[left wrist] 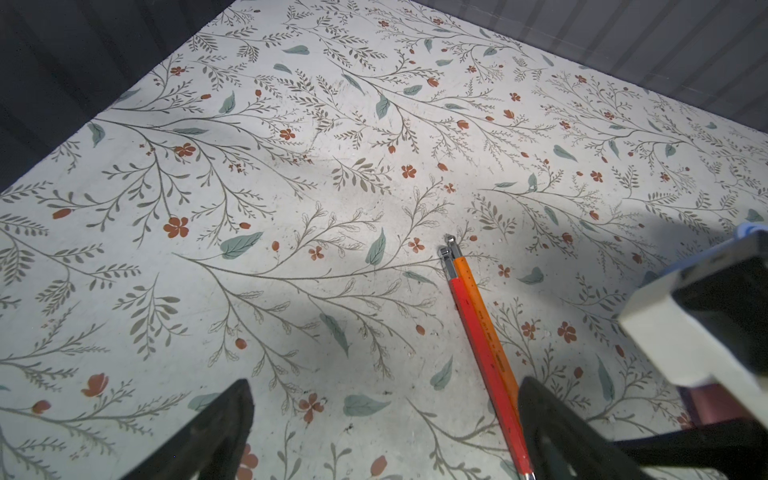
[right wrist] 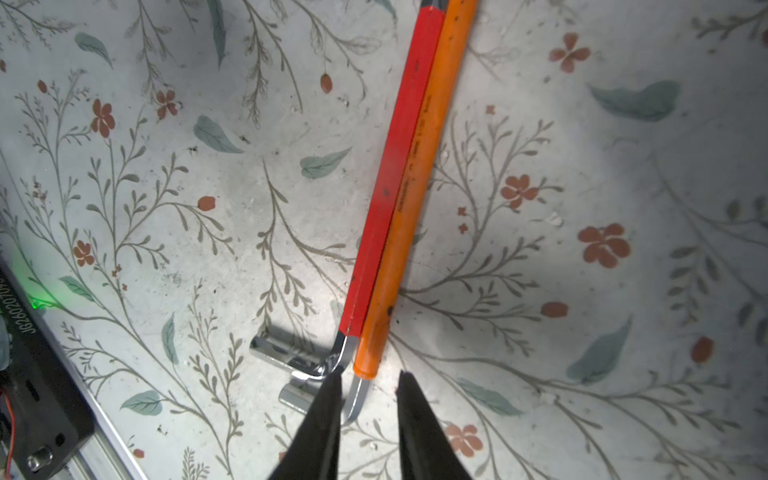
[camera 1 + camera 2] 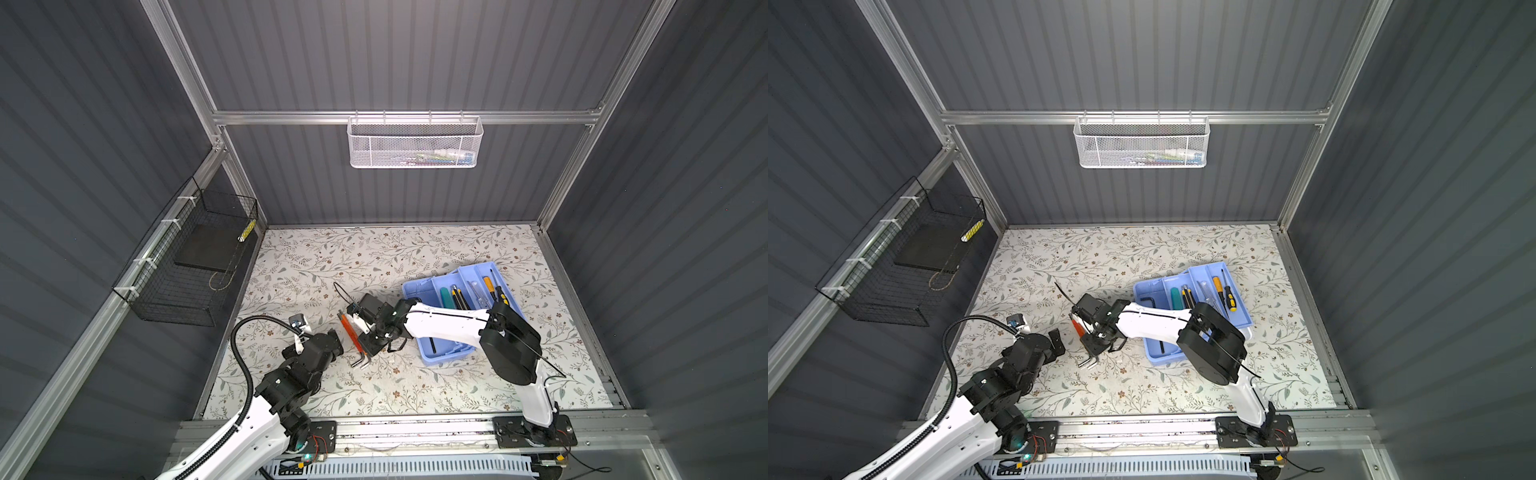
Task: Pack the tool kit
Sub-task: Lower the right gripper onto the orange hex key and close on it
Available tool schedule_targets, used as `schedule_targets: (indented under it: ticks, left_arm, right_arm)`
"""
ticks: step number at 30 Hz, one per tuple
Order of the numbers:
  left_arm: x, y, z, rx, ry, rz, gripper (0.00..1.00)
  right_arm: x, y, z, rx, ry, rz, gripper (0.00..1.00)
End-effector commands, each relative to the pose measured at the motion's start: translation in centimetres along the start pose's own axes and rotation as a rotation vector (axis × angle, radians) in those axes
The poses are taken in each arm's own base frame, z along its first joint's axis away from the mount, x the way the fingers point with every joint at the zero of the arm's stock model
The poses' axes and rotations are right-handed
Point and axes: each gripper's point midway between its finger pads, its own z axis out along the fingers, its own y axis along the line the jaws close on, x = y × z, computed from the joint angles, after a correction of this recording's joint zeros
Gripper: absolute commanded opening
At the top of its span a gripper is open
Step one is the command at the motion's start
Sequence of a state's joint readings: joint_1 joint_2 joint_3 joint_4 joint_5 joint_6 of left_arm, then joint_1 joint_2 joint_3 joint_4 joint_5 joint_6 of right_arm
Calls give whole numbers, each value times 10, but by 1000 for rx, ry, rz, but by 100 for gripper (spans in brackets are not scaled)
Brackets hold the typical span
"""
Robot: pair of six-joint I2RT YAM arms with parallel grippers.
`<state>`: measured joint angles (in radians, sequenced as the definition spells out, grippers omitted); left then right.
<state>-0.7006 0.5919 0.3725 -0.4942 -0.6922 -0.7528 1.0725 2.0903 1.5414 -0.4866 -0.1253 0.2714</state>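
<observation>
The left pincer (image 1: 386,388) hangs low over the near left of the floral table (image 3: 374,257). Its jaws are spread wide and hold nothing. One finger sits just beside two hex keys lying side by side, the red-sleeved key (image 2: 388,174) and the orange-sleeved key (image 2: 417,174). At their bent near ends the right pincer (image 2: 370,384) is parted only narrowly and straddles the orange-sleeved key's steel elbow. The steel lies close against one fingertip while the other stands clear, so nothing is clamped. To the right sits the light blue tool kit (image 3: 446,360), with screwdrivers (image 3: 488,284) in its divided tray.
</observation>
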Motion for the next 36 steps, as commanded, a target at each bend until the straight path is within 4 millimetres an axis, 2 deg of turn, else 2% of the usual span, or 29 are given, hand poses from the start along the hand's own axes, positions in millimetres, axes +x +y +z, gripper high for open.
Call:
schedule_targets:
  ticks: [1, 11, 22, 30, 36]
  left_arm:
    - [0, 5, 0, -28, -2, -1, 99]
    - [0, 4, 1, -25, 1, 2, 99]
    - [1, 4, 0, -22, 1, 4, 100]
    - [1, 4, 0, -17, 0, 1, 99]
    - [0, 4, 0, -13, -2, -1, 99]
  right_arm:
    - [-1, -2, 5, 28, 11, -10, 26]
    - [5, -7, 18, 57, 35, -1, 23]
    - [6, 0, 22, 47, 38, -4, 24]
    - [9, -24, 35, 184, 78, 20, 24]
    - [11, -32, 47, 228, 104, 17, 23]
